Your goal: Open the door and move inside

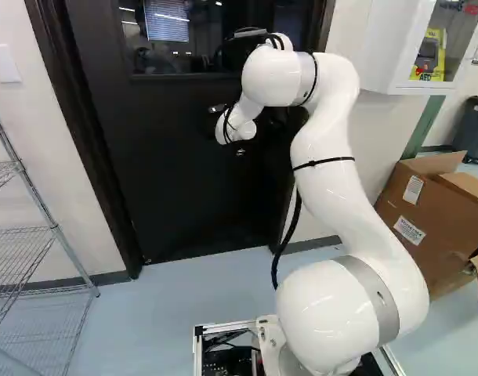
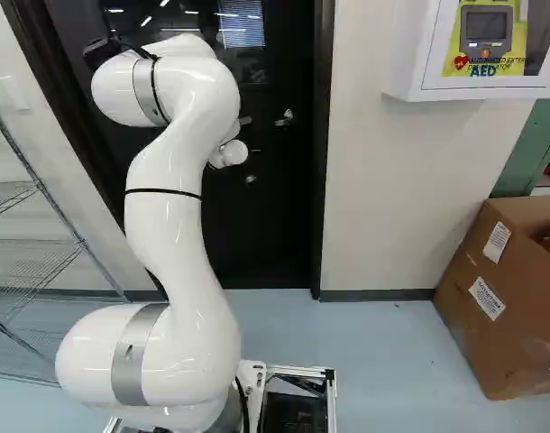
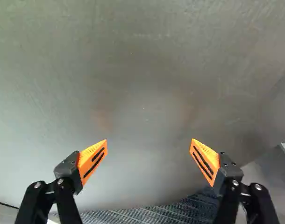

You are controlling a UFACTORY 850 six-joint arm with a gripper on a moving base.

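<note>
The black door stands closed in its dark frame ahead of the arm, with a window in its upper part. In the right base view a metal handle shows to the right of the arm's wrist, and a small round lock sits lower on the door. My gripper cannot be made out against the dark door in the base views. Seen from the wrist, the gripper is open, its orange-padded fingers wide apart with nothing between them. A smooth grey surface spreads ahead of them; no handle shows there.
A wire shelf stands left of the door. Right of it, a white AED cabinet hangs on the wall above an open cardboard box on the floor. A dark bin stands farther back at the right.
</note>
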